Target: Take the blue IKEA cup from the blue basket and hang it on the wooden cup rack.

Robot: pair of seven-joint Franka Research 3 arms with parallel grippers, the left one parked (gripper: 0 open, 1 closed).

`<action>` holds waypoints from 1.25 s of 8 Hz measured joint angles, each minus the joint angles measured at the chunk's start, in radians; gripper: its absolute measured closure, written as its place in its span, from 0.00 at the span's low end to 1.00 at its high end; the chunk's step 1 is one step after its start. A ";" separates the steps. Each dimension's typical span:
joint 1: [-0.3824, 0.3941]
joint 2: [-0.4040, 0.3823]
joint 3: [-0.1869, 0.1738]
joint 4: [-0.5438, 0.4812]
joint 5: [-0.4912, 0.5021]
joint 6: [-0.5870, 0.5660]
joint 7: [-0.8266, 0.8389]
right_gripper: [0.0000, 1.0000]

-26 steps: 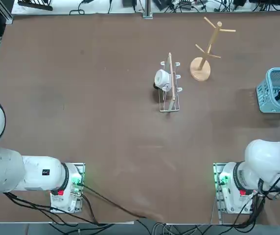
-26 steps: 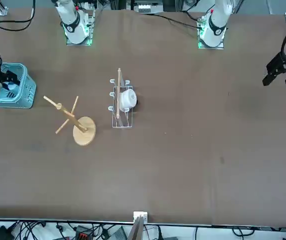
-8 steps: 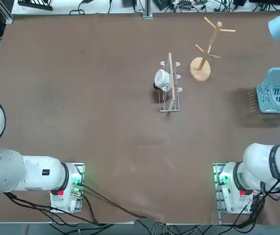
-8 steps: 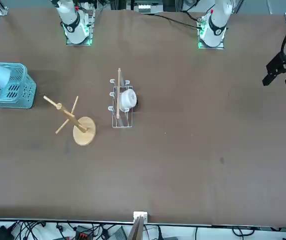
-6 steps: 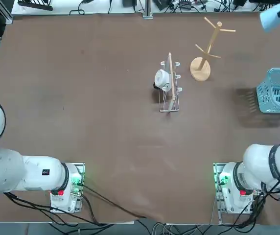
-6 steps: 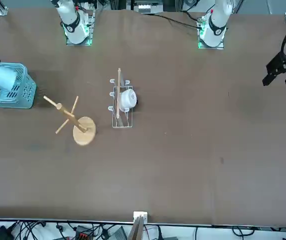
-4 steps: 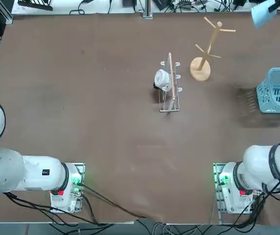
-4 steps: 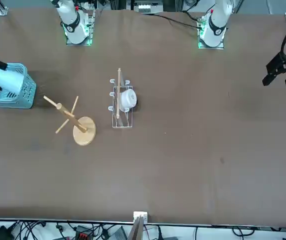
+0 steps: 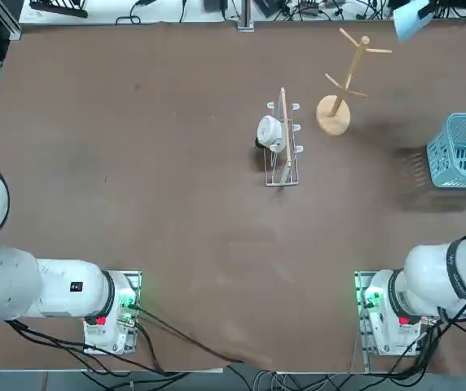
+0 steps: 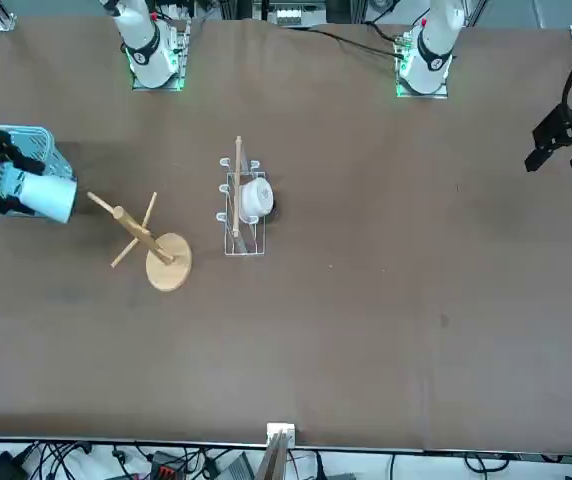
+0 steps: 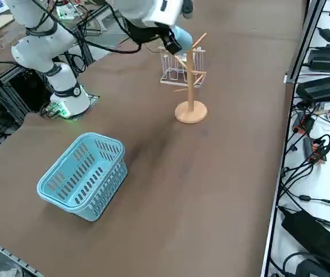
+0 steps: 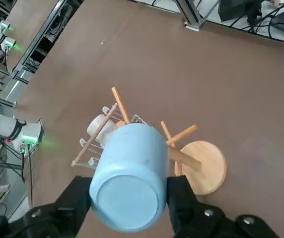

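Observation:
My right gripper [image 12: 128, 194] is shut on the blue IKEA cup [image 12: 131, 174], which lies on its side with its bottom facing the wrist camera. Its handle is hidden. The cup [image 10: 48, 196] hangs in the air between the blue basket [image 10: 32, 142] and the wooden cup rack [image 10: 146, 238], close to the rack's upper pegs. Seen from the right side, the cup [image 11: 180, 38] sits level with the top of the rack [image 11: 191, 86]. The basket [image 11: 84, 173] stands with nothing showing inside. From overhead, the cup [image 9: 409, 19] is just right of the rack [image 9: 345, 80].
A low white wire rack [image 9: 285, 155] with a wooden bar holds a white mug [image 9: 269, 130], just left of the cup rack's base [image 9: 333, 115]. Cables and boxes [image 11: 321, 86] lie beyond the table's far edge.
The gripper was down in the basket 3.2 s ago. It has since lifted the cup out and carried it steadily from above the basket toward the wooden rack.

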 joint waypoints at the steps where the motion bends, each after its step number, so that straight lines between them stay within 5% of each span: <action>1: 0.010 0.001 0.000 -0.017 0.000 0.021 -0.005 0.15; 10: 0.031 -0.022 -0.006 -0.103 0.010 0.070 -0.074 0.15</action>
